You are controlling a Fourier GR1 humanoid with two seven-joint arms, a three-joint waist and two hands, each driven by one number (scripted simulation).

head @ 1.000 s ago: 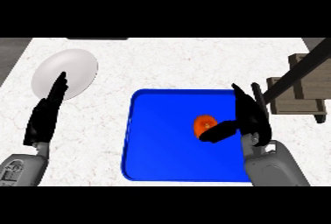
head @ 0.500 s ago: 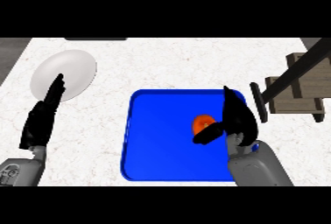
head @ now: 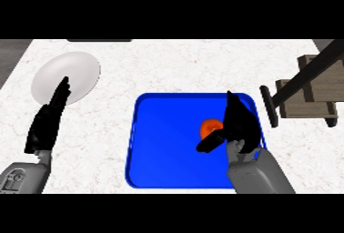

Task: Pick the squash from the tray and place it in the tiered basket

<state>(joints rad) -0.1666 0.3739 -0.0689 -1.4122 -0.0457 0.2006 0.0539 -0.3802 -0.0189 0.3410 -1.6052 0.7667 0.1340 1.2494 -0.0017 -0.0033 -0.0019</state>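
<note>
Right hand (head: 236, 125) open, fingers straight, at 3 o'clock of squash (head: 210, 127) on blue tray (head: 161, 150). Left hand (head: 48, 123) open, resting at tray's 9 o'clock.

Kitchen setting: a pale, speckled stone-look counter (head: 174, 63) carrying tableware and serving pieces, namely a white plate (head: 67, 75) just beyond the left hand (head: 48, 120), a blue tray (head: 161, 150) beneath the right hand (head: 238, 125), and a wooden tiered basket (head: 309, 98) to that hand's right.
</note>
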